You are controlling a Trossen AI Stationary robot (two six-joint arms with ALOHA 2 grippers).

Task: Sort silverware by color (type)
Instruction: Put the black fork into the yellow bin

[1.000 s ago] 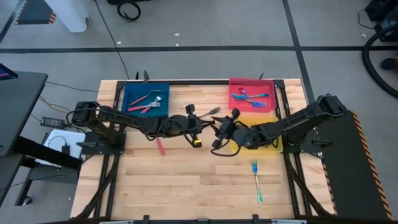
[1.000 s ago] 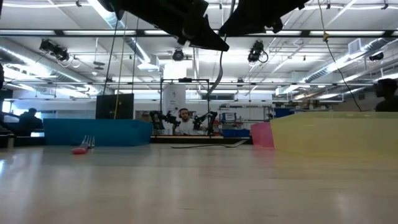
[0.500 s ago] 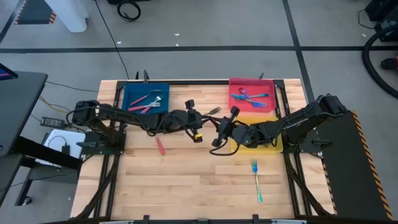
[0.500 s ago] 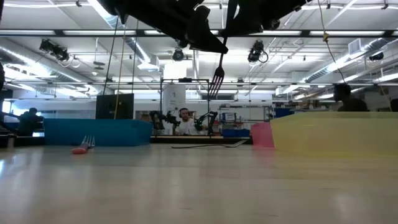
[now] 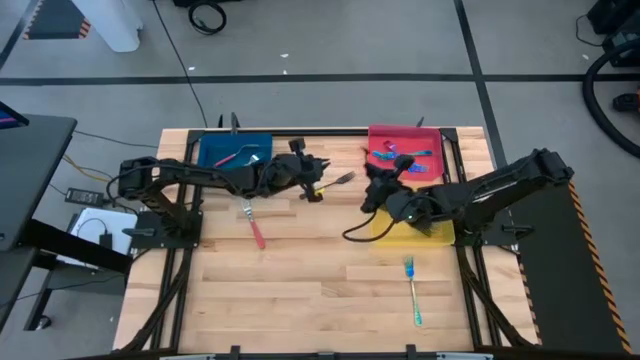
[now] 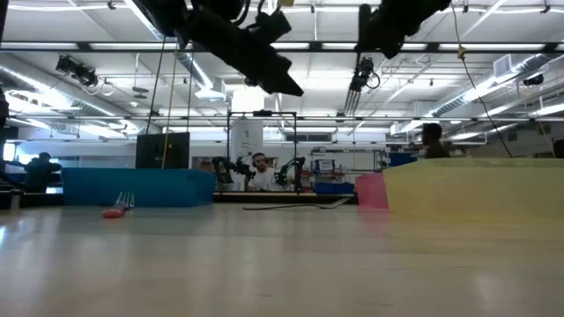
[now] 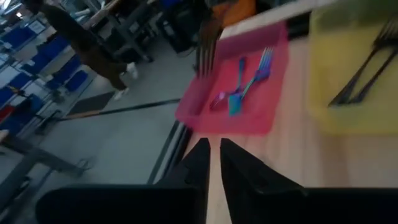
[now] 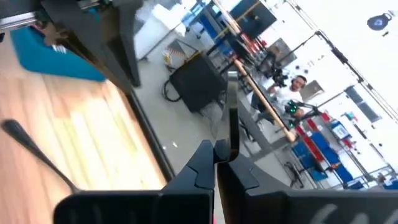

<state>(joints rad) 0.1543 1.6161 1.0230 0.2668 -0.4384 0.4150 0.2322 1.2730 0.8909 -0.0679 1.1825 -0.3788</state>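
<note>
Above the middle of the table's far half, the right gripper (image 8: 215,150) is clenched on a dark grey fork (image 6: 356,81). The low view shows the fork hanging tines down, well clear of the tabletop. The left gripper (image 7: 213,149) sits close by, towards the blue tray (image 5: 208,147). Its fingers are narrowly parted with nothing between them.

Position of the remaining items:
- A second grey fork (image 5: 341,180) lies on the wood between the two grippers.
- A red-handled fork (image 5: 254,227) lies on the wood near the blue tray.
- A teal fork (image 5: 412,290) lies alone on the near part of the table.
- The red tray (image 5: 374,133) holds blue forks, and the blue tray holds red-handled ones.
- The yellow tray (image 5: 441,236) lies under the right arm. The left wrist view shows dark forks in it.

Risks noted:
1. The grip appears to be partway along the handle. A quick swing towards the yellow tray could make the fork pivot or slip.
2. The red tray directly adjoins the yellow one. An early release would put grey metal among the blue forks.
3. The two arms are close together. Any move by the right arm before the left arm has cleared could cause contact.
4. The loose grey fork lies close beneath both grippers. A low sweep could knock it aside.
</note>
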